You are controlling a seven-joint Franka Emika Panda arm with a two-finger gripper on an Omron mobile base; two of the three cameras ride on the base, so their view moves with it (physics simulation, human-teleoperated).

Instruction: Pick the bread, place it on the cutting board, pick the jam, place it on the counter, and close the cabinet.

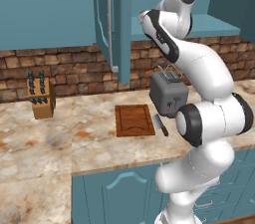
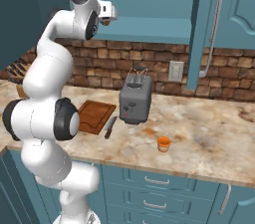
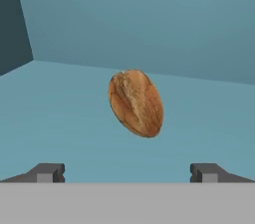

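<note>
The gripper (image 3: pixel 127 172) is spread wide, holding nothing, facing the bread (image 3: pixel 136 103) on the cabinet (image 3: pixel 149 29) shelf. The right base view shows the jam (image 2: pixel 164 143) on the worktop (image 2: pixel 214 138).

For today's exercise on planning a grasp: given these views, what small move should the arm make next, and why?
Probably ease the claw straight forward toward the bread. In the hand view its fingertips stand wide apart, short of the loaf, which lies centred between them on the cabinet shelf.
</note>
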